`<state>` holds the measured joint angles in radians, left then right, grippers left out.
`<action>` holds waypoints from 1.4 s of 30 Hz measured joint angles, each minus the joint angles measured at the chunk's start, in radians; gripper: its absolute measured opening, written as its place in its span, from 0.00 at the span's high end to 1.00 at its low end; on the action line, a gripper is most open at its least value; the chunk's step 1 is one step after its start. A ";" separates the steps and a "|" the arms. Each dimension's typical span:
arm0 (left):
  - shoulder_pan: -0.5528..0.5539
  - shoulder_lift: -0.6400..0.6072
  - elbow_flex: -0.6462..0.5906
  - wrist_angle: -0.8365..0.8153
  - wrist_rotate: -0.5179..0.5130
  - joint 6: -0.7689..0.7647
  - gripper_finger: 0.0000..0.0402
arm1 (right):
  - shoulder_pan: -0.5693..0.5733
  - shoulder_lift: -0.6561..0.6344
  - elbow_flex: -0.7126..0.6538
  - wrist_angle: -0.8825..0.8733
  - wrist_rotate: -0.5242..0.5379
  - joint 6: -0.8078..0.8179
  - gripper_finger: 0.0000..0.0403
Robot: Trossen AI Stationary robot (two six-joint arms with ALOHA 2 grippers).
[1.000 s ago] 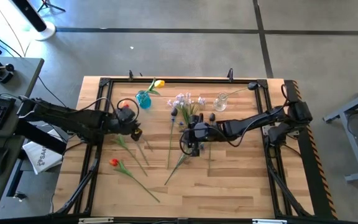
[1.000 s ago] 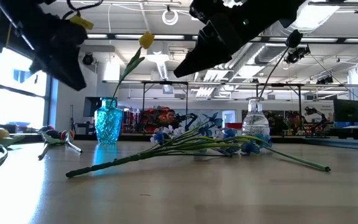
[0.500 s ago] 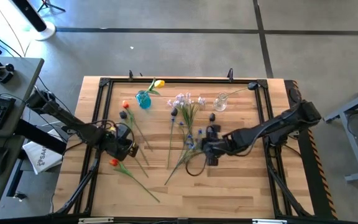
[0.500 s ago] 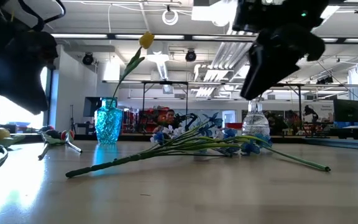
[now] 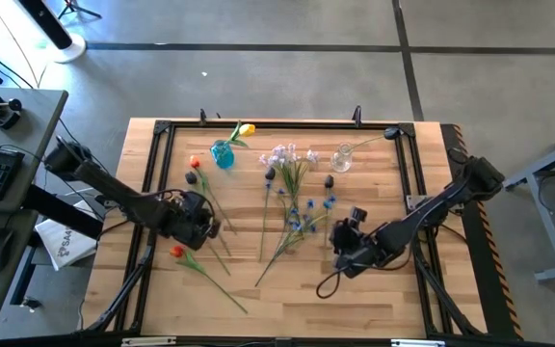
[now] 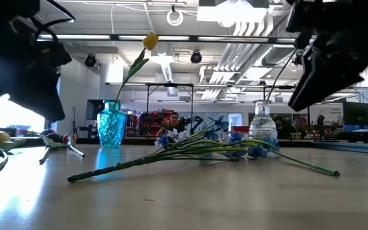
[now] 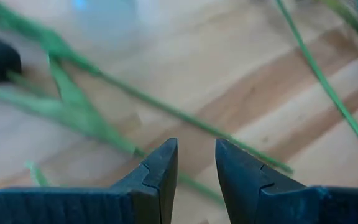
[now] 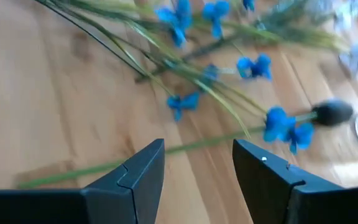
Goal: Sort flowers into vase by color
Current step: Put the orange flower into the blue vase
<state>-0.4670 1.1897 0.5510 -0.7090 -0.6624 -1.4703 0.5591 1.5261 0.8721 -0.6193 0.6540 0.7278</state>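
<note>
- While most flowers lie loose on the bench (image 5: 374, 318), one yellow flower (image 5: 247, 128) stands in the blue vase (image 5: 223, 153) at the far side.
- The blue flowers (image 5: 306, 210) and a pale blossom spray (image 5: 285, 154) lie to the right of the blue vase, between it and the clear vase (image 5: 342, 158).
- The red flower (image 5: 176, 252) lies nearer the front edge than the blue vase; an orange flower (image 5: 195, 162) lies just left of the vase.
- The left tool (image 5: 205, 224) hangs in front of the blue vase, above green stems (image 7: 166, 112); its fingers (image 7: 160, 165) stand slightly apart, holding nothing.
- The right tool (image 5: 340, 253) sits well to the right of the blue vase, just past the blue flowers, fingers (image 8: 143, 168) parted and empty.
</note>
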 joint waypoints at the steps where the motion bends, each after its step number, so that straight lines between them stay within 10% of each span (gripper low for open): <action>1: 0.008 0.009 0.000 0.011 -0.021 0.014 0.76 | 0.000 0.000 -0.013 0.003 0.000 0.015 0.54; 27: 0.248 0.034 0.000 -0.076 -0.035 -0.161 0.60 | -0.053 -0.001 -0.052 0.216 0.137 -0.256 0.54; 42: 0.506 0.040 0.000 -0.058 0.001 0.013 0.59 | -0.082 -0.001 -0.052 0.228 0.137 -0.292 0.54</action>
<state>0.0394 1.2293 0.5510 -0.7667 -0.6616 -1.4575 0.4774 1.5249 0.8196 -0.3915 0.7906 0.4362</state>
